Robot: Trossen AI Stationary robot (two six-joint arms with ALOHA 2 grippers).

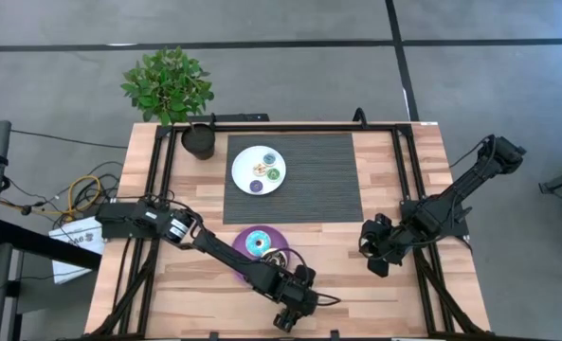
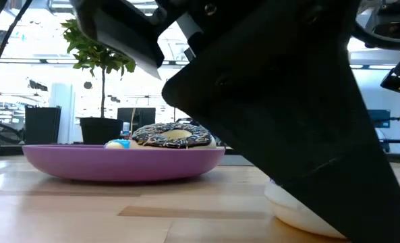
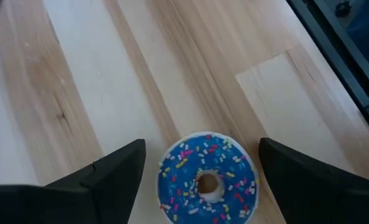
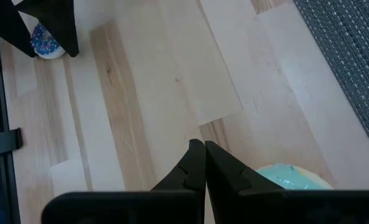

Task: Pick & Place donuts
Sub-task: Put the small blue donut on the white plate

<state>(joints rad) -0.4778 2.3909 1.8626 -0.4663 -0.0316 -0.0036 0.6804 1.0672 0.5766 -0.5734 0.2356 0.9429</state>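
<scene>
A blue-iced donut point(image 3: 206, 180) with sprinkles lies flat on the wooden table near its front edge. My left gripper point(image 3: 200, 186) hangs over it, open, with one finger on either side and a gap to each. In the high view that gripper point(image 1: 286, 318) hides the donut. The purple plate point(image 2: 119, 165) holds a brown-and-cream donut point(image 2: 173, 135) and a small blue one point(image 2: 119, 143). Several mini donuts lie on the white plate point(image 1: 238, 170). My right gripper point(image 4: 204, 163) waits shut above the table's right part, beside a green-iced donut point(image 4: 290, 177).
A dark ribbed mat point(image 1: 318, 175) covers the table's far middle. A dark pot point(image 1: 199, 140) and a green plant point(image 1: 167, 83) stand at the far left corner. Black frame rails point(image 1: 406, 170) run along the table's sides. Bare wood point(image 3: 109, 74) lies ahead of the left gripper.
</scene>
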